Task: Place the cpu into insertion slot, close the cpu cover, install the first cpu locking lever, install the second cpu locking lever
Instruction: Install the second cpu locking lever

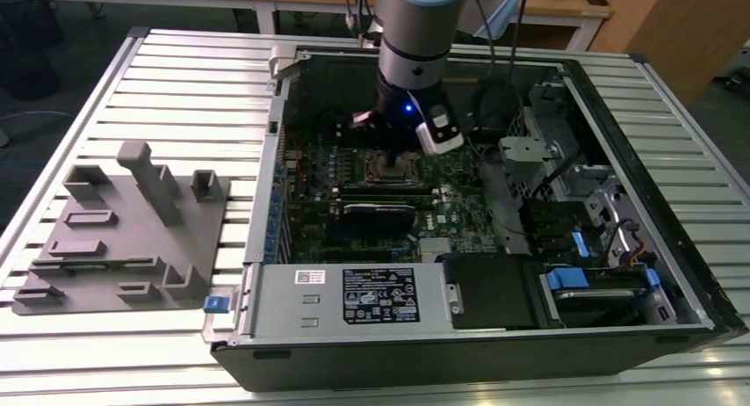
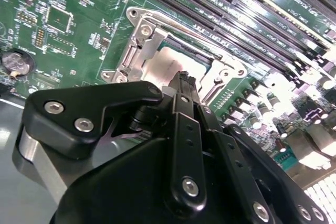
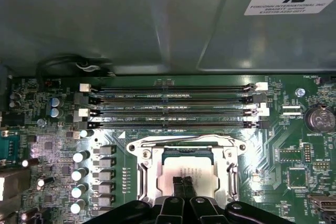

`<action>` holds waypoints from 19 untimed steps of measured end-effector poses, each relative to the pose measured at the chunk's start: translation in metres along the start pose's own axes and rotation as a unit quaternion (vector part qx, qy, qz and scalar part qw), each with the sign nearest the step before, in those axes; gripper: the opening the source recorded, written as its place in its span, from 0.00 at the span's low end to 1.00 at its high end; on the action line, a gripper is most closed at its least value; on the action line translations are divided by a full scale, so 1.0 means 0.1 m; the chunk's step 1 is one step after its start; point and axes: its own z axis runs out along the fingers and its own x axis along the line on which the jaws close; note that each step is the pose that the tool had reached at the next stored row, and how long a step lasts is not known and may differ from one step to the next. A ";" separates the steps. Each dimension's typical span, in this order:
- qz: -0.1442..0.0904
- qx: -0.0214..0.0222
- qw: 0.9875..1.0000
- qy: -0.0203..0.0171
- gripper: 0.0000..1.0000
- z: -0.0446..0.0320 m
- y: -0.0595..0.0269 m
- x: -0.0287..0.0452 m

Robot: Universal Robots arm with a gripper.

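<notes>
A: Where does the arm stand?

B: It reaches down into the open computer case [image 1: 656, 274], which lies on its side on the slatted metal surface [image 1: 176, 81]. In the exterior view the pincer [image 1: 395, 160] hangs right over the socket area of the green motherboard [image 1: 316, 173].

A: And the pincer's fingers?

B: Pressed together. In the first wrist view the two black fingertips [image 3: 179, 182] meet with no gap, and the pincer [image 3: 183, 182] sits over the middle of the cpu [image 3: 181, 171]. Whether the tips touch the metal top cannot be told. In the second wrist view the pincer [image 2: 184, 78] is seen tip-on above that same chip.

A: So where is the cpu?

B: Seated in the insertion slot [image 3: 163, 153], its dull silver top showing through the window of the cpu cover [image 3: 148, 179]. The cover lies flat around it, framing the chip on all sides.

A: What lies near the socket?

B: Four long black memory slots [image 3: 173, 106] run parallel just beside it, a row of small capacitors [image 3: 80, 182] stands along another side, and a round coin battery [image 3: 319, 119] sits farther off. On the surface at the exterior view's left rests a grey fixture block [image 1: 123, 230], well apart from the case.
</notes>
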 end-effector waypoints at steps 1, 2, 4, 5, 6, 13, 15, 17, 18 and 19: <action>0.000 0.000 1.000 -0.003 0.11 0.000 0.000 0.000; -0.001 0.000 1.000 -0.006 0.11 0.000 0.000 0.001; -0.001 0.000 1.000 -0.011 0.11 0.000 0.001 0.001; -0.001 0.000 1.000 -0.011 0.11 -0.005 0.001 0.001; -0.001 0.000 1.000 -0.011 0.11 -0.011 0.001 0.001; -0.001 0.000 1.000 -0.011 0.11 -0.114 0.013 0.002; -0.001 0.000 1.000 -0.011 0.11 -0.121 0.014 0.002; -0.001 0.000 1.000 -0.011 0.11 -0.127 0.014 0.002; -0.001 0.000 1.000 -0.011 0.11 -0.132 0.015 0.002; -0.001 0.000 1.000 -0.011 0.11 -0.132 0.015 0.002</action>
